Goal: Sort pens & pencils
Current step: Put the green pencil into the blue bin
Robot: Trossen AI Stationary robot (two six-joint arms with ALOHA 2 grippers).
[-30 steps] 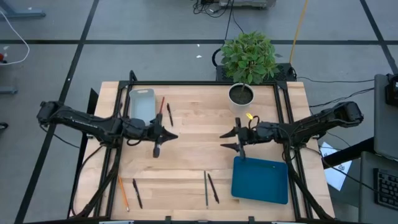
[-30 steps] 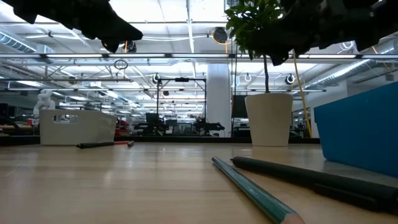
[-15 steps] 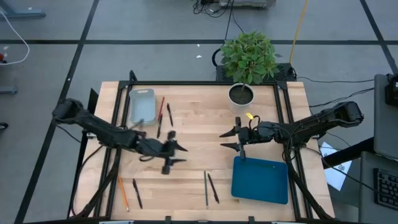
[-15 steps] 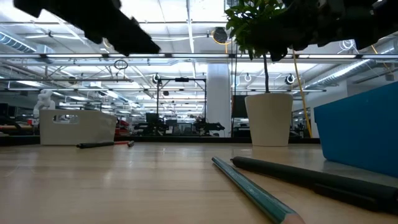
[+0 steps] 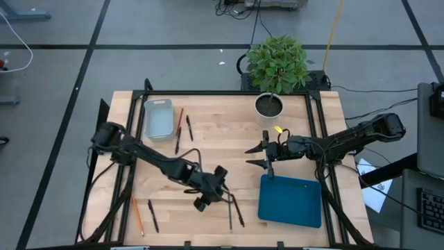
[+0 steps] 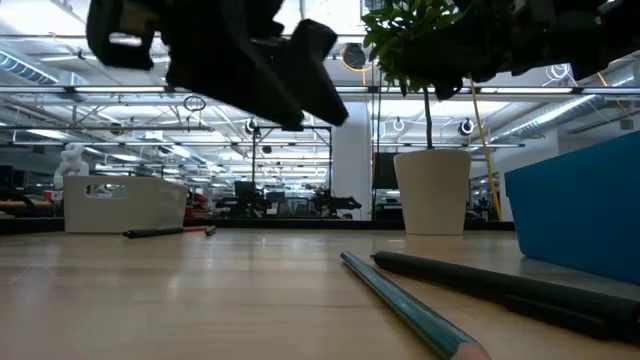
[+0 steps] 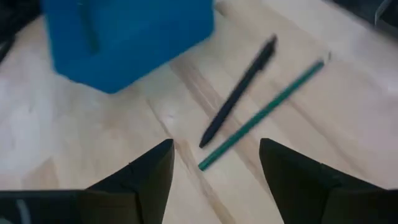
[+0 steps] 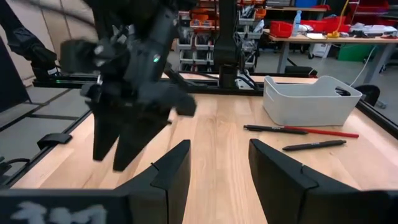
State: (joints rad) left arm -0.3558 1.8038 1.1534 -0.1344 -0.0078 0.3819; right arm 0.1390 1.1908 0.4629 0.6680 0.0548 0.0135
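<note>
Presently, left arm: stretched diagonally across the pale wooden table [image 5: 208,139] from its left edge; left gripper [image 5: 216,193] low over the front middle, fingers spread wide, holding nothing.
Left gripper target area: slim black pen [image 5: 238,210] and thin green pencil [image 5: 229,210] lie side by side on the wood just beside the fingertips, untouched.
Right arm: reaches in from the right edge; right gripper [image 5: 266,160] hangs above the far edge of the blue rectangular tray [image 5: 291,201], fingers [image 8: 273,168] parted about halfway, empty.
Other pens and pencils: one black pen [image 5: 189,128], one shorter dark pen [image 5: 177,141] and a red pencil [image 5: 180,119] lie just right of the light grey plastic bin [image 5: 158,118]; an orange pencil [image 5: 137,215] and another black pen [image 5: 152,215] lie at the front left corner.
Surroundings: white pot with a leafy green plant [image 5: 276,69] at the table's far edge.
Left wrist view: shows pen [image 7: 239,90] and green pencil [image 7: 261,115] close together with the blue tray [image 7: 127,37] near them.
Low view: green pencil [image 6: 400,300] and pen [image 6: 470,275] fill the foreground; the left arm is only a dark mass overhead.
Right wrist view: faces the left arm's dark bulk, bin [image 8: 310,99] behind.
</note>
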